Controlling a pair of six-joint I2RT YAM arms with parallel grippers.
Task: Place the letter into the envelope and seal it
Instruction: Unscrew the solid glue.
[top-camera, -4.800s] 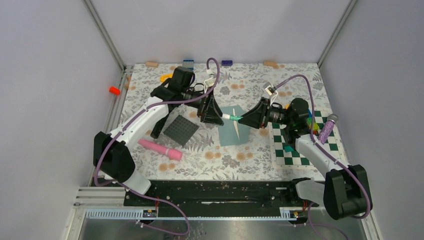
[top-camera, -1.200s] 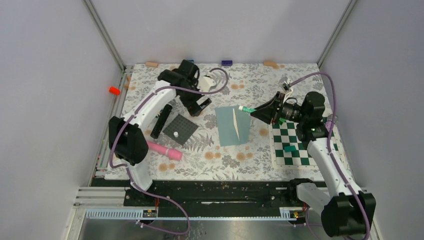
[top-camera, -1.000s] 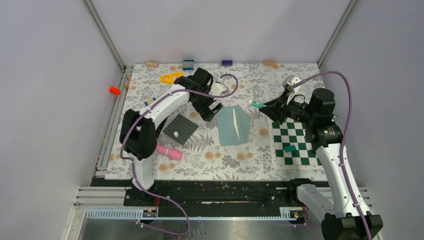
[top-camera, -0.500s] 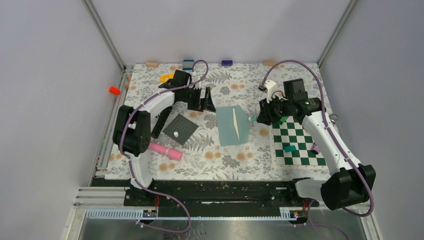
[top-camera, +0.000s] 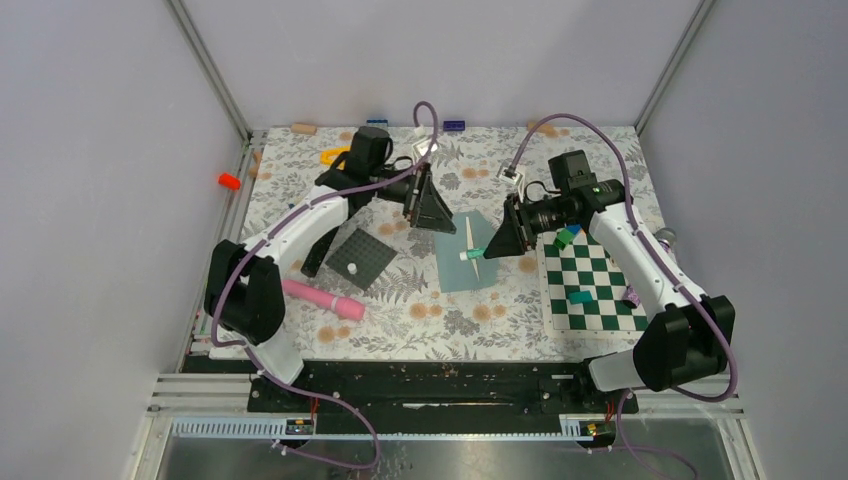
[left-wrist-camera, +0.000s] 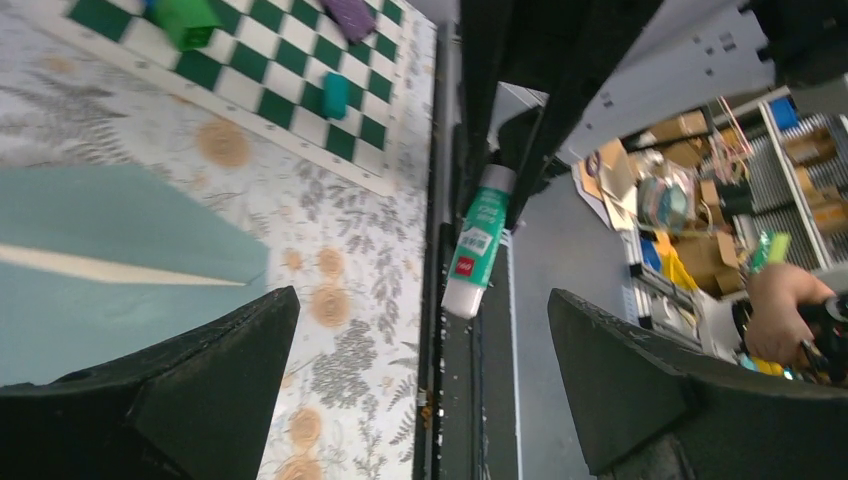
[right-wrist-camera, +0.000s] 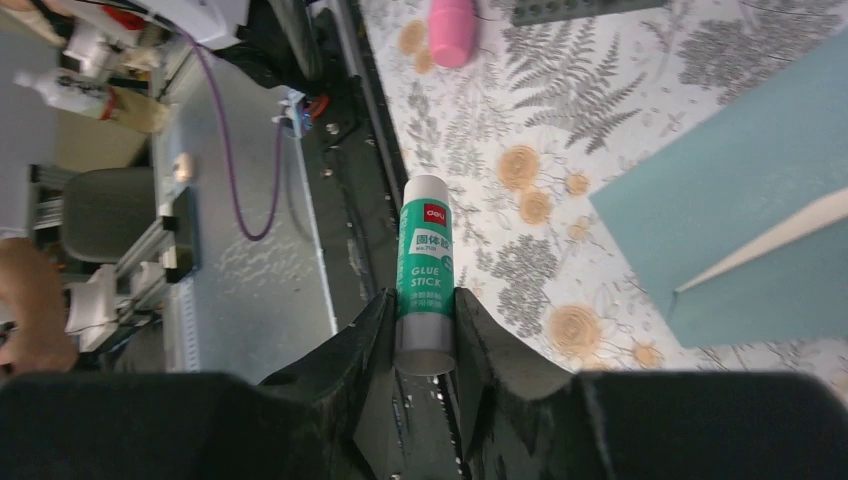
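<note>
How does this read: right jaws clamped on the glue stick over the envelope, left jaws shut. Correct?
Not quite: the left jaws are wide open and grip nothing, as the left wrist view shows. The rest stands: the right jaws are clamped on the glue stick, held over the envelope.

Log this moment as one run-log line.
left hand open, empty | right hand shut on glue stick, held near envelope | envelope lying flat

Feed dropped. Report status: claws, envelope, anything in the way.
Left claw open, empty. Right claw shut on green-and-white glue stick, over teal-grey paper envelope. Envelope flat, pale strip showing. Dark grey square mat beside it, apart.
</note>
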